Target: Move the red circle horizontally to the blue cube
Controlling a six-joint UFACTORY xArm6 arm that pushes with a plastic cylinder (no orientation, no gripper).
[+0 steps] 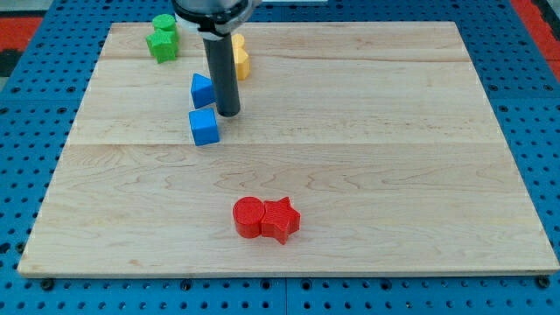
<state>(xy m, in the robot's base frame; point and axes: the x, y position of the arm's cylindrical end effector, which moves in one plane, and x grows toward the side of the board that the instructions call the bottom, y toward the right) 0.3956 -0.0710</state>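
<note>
The red circle (pixel 248 217) lies near the view's bottom middle of the wooden board (pixel 394 175), touching a red star (pixel 281 220) on its right. The blue cube (pixel 204 126) sits at the upper left of the board's middle. My tip (pixel 228 114) rests on the board just right of and slightly above the blue cube, far above the red circle. A second blue block (pixel 202 90), of unclear shape, sits just left of the rod above the cube.
Two green blocks (pixel 163 38) stand at the board's top left. A yellow block (pixel 240 58) shows right of the rod, partly hidden by it. The board lies on a blue pegboard (pixel 35 105).
</note>
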